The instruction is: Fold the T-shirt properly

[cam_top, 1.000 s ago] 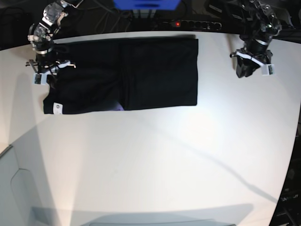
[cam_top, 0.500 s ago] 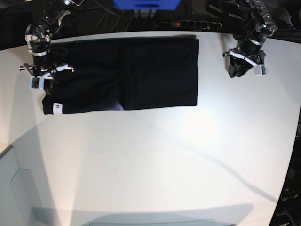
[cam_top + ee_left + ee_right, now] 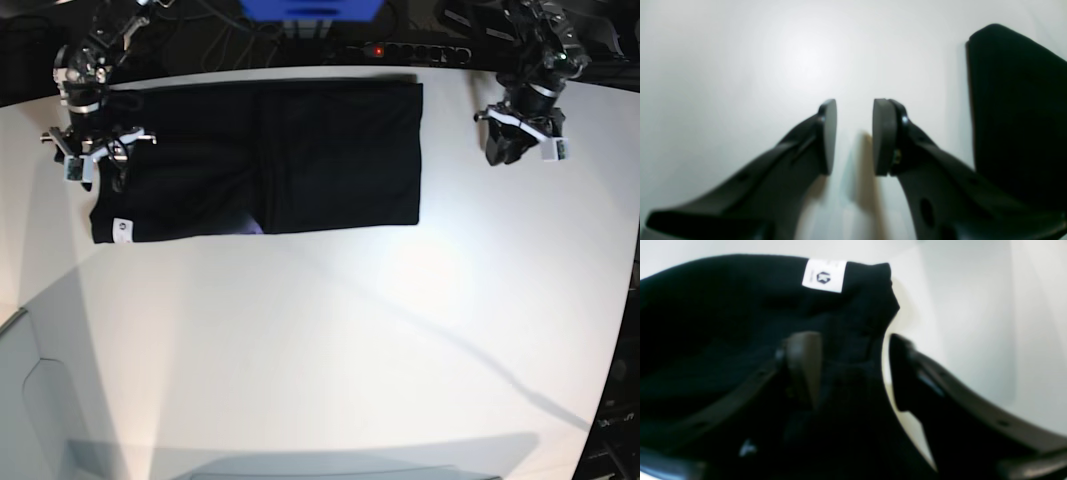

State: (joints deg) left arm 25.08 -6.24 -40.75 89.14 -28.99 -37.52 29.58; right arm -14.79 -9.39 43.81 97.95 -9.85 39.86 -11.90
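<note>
T-shirt [image 3: 270, 160]: lies flat at the far edge of the worktop [image 3: 330, 340], already folded into a wide black rectangle, with a white tag [image 3: 824, 275] at its near corner on the right arm's side.
Progress: the sleeves look tucked in and the long band is made; judging by its width, at least one more fold across seems left.
Loose end: a sliver of purple print [image 3: 252, 227] peeks out along the near edge, so the layers are not quite even.
Right fingers [image 3: 853, 373]: spread wide, one over the cloth and one past its edge, straddling that end but not pinching it.
Left fingers [image 3: 853, 136]: parted with only bare worktop between them, holding nothing, just beside the shirt's other end without touching it.
</note>
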